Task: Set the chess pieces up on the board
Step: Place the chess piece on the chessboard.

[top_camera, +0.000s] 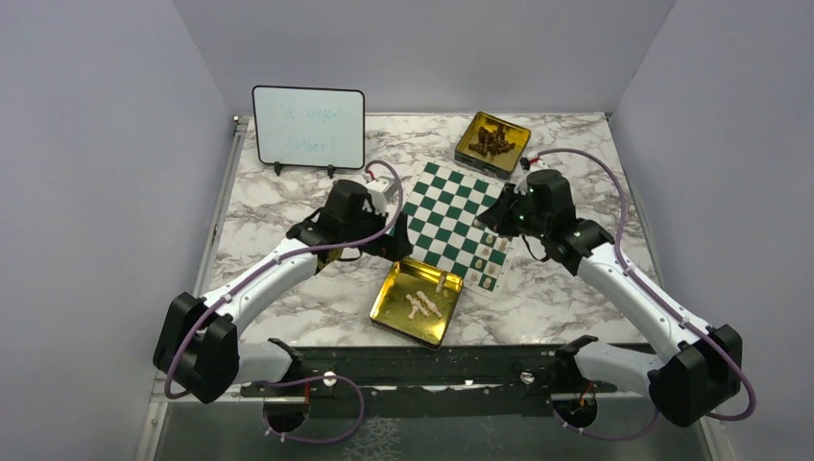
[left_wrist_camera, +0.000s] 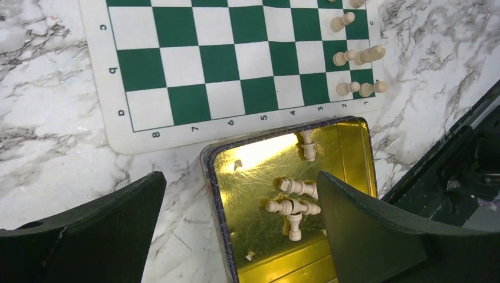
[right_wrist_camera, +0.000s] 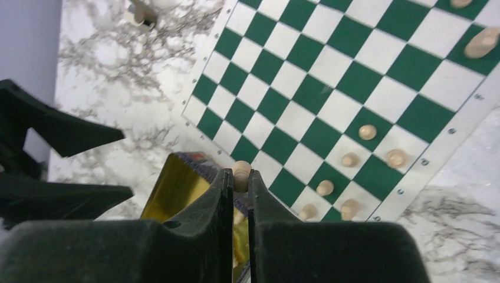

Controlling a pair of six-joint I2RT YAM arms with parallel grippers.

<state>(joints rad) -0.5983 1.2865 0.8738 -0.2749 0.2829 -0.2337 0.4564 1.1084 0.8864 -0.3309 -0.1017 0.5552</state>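
Observation:
The green and white board [top_camera: 451, 216] lies mid-table. Several cream chess pieces [right_wrist_camera: 367, 132] stand on squares at its near right corner [left_wrist_camera: 348, 88]. More pieces [left_wrist_camera: 293, 206] lie in a gold tin [top_camera: 394, 312] just in front of the board, and one [left_wrist_camera: 308, 144] is by the tin's far wall. My left gripper [left_wrist_camera: 240, 177] hangs open over the tin's left rim, holding nothing, its fingers [left_wrist_camera: 88, 230] spread wide. My right gripper [right_wrist_camera: 239, 177] is shut on a cream piece [right_wrist_camera: 240, 168], held above the right part of the board.
A second gold tin [top_camera: 492, 142] holding dark pieces sits beyond the board's far right corner. A black-framed whiteboard [top_camera: 308, 127] stands at the back left. A black rail [top_camera: 413, 370] runs along the near table edge. The two wrists are apart, on the left and right sides of the board.

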